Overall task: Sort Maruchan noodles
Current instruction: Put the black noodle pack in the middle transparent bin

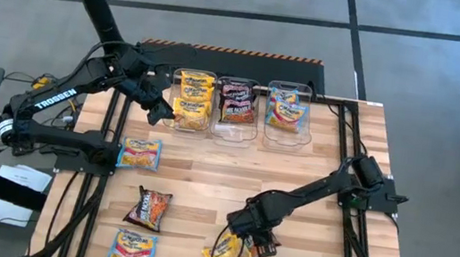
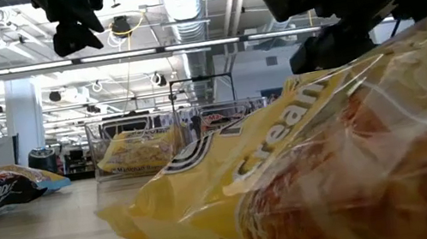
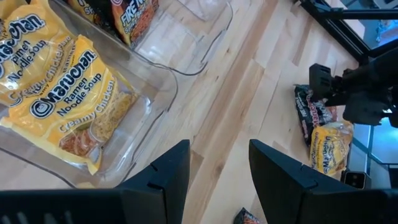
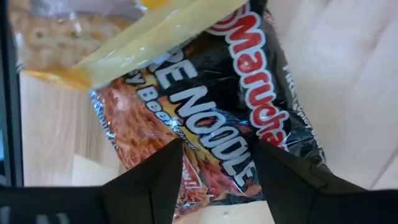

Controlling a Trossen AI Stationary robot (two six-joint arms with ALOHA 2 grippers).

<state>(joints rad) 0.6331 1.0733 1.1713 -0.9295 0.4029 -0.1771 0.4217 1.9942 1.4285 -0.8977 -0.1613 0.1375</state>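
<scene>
while the left gripper [image 1: 157, 111] hung over the near edge of the leftmost clear bin [image 1: 185, 75], its fingers [image 3: 165, 177] stood parted with nothing between them, just wooden table [image 1: 203, 188] and the corner of a dark packet showing in the gap. that bin held yellow creamy chicken packets [image 1: 192, 101]; the middle bin [image 1: 214, 133] held dark packets [image 1: 236, 100], and the right bin [image 1: 304, 139] held light blue ones [image 1: 286, 111].

over by the front edge of the table, the right gripper [image 1: 249, 237] was down low over a small pile: a yellow packet [image 1: 225, 255] lying partly across a dark fire noodle packet [image 4: 205, 124]. its fingers [image 4: 149, 183] were spread wide, one to each side of the dark packet's end, not clenched on it; from the wrist view i could not tell if they touched the wrapper.

loose packets lay on the left half of the table: a light blue one [image 1: 140, 154] beside the left arm's base, a dark one [image 1: 148, 208] nearer the front, and another light blue one [image 1: 130, 250] at the front edge. from table height the yellow packet filled most of the foreground, with the bins behind it.
</scene>
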